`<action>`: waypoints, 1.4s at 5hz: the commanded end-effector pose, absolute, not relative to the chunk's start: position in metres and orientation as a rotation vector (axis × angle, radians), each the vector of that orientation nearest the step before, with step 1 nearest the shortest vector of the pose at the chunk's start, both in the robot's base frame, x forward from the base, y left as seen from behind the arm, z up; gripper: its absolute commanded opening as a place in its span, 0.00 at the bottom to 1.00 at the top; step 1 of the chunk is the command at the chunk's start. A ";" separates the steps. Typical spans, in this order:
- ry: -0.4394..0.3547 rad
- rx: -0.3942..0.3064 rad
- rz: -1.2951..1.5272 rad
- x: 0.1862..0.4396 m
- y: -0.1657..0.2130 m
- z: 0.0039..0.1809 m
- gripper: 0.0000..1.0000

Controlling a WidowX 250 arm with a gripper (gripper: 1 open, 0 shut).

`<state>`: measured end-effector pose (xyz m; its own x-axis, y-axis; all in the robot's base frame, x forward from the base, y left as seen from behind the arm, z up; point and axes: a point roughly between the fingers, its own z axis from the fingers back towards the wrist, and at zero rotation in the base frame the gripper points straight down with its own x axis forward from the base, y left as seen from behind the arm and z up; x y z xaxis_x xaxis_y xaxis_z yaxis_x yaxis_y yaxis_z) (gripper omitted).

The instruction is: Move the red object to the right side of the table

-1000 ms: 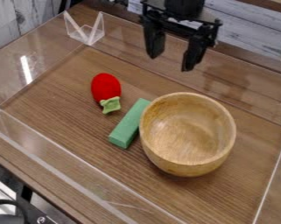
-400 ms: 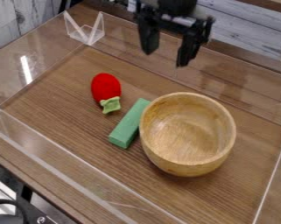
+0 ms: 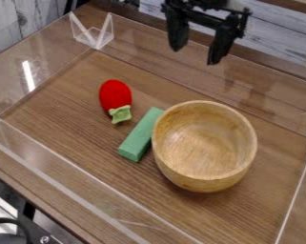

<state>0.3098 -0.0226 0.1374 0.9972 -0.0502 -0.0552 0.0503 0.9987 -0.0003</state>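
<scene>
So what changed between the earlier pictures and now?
The hand, open and empty, shifted a little to the right along the far side of the table. Nothing was grasped or released. The red object, green block and wooden bowl stayed put.

Behind the far edge of the scene runs a pale wall of whitewashed horizontal planks point(image 3: 276, 33), grey-streaked and blurred. Low clear acrylic walls point(image 3: 41, 57) fence the brown wood-grain surface (they catch soft, even light and throw faint white glints), and a folded clear bracket point(image 3: 91, 31) stands at the far left corner. At the near left, below the edge, a dark patch point(image 3: 9, 224) shows, too dim to identify.
</scene>
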 end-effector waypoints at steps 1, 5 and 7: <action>0.007 -0.007 -0.082 0.306 -0.010 0.149 1.00; -0.027 -0.003 -0.034 0.288 -0.005 0.153 1.00; 0.006 0.005 0.085 0.288 0.021 0.118 1.00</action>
